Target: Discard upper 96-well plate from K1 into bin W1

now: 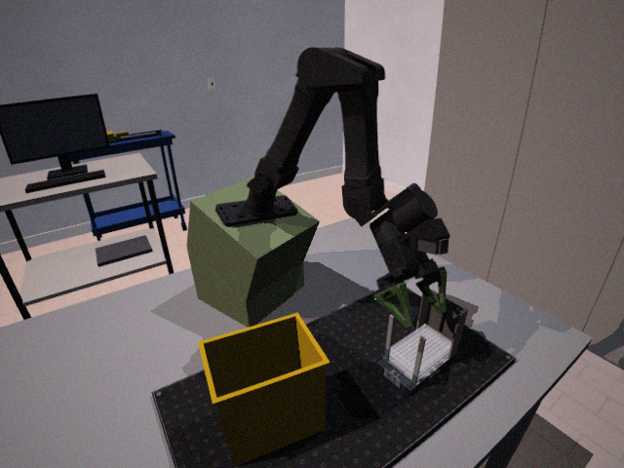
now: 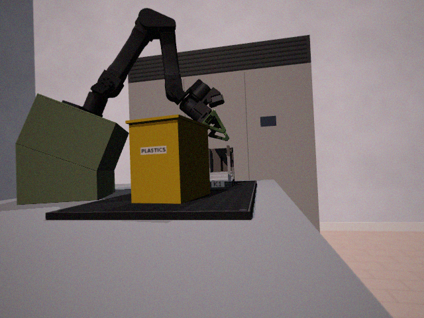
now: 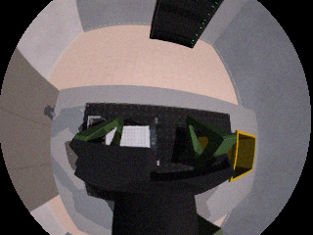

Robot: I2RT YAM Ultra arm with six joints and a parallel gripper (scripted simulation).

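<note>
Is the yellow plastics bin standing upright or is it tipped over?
Upright. The plastics bin stands on the black mat, open mouth upward, rim level; its PLASTICS label reads straight.

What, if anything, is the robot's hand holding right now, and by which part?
Nothing. The hand is open, above the stack rack K1; the upper 96-well plate lies in the rack, ungrasped.
</note>
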